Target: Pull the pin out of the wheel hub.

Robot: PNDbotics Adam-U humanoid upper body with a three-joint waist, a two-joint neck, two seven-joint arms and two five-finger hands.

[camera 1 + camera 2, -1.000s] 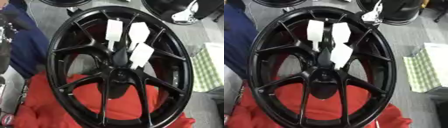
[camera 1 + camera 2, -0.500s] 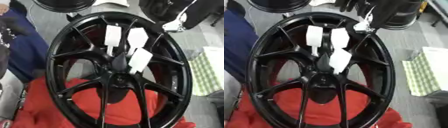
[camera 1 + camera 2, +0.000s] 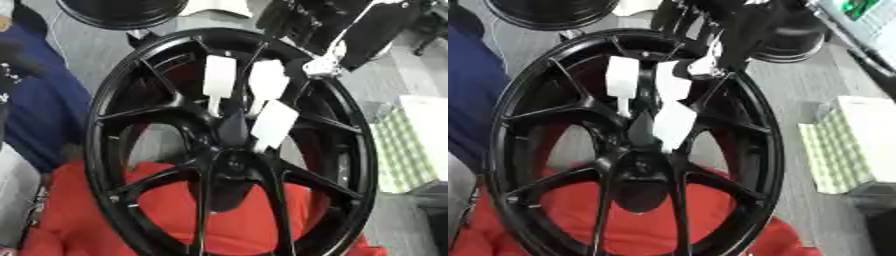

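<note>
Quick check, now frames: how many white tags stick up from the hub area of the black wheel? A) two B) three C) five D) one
B: three white tags stand around the hub of the black wheel, two side by side farther up and one nearer the centre.

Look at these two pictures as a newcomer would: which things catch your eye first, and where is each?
A big black wheel fills the middle of the view, spokes meeting at its hub. Three white pins stand out just above the hub, and red cloth shows behind the lower spokes. A black robot hand hangs over the wheel's top rim.
</note>
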